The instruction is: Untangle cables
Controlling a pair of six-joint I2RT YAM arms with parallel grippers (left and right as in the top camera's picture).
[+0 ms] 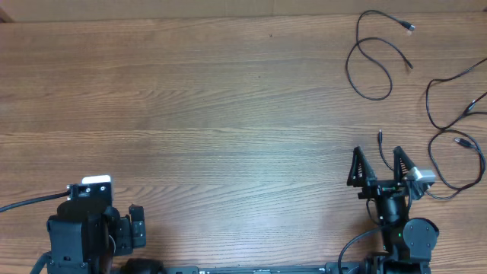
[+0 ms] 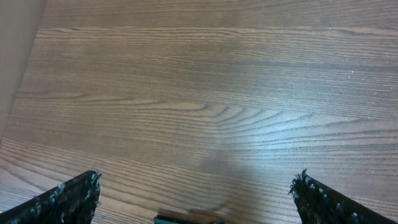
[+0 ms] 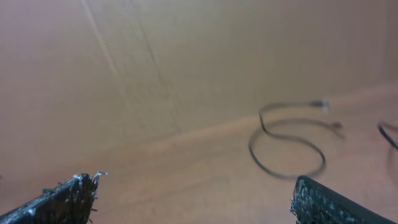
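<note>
Cables (image 1: 373,98) lie loose on the bench (image 1: 190,99), none of them gripped. The right fingers (image 1: 358,169) are spread as wide as they go and hold nothing, pointing away from the robot at the near right of the bench. A short plug end (image 1: 379,135) lies just beyond their tips, roughly in line with the gap and touching neither finger. Just to their right a looped cable (image 1: 482,167) curls round close by the wrist, its plug resting inside the loop. Farther out a second cable (image 1: 430,103) bends in from the right edge; whether it touches the loop beside it cannot be told. Farthest off, near the far right corner, a looping wire with two small plug ends lies apart from the rest. The left fingers (image 2: 62,200) are likewise fully spread and empty, above the wood at the near left, well apart from every cable
</note>
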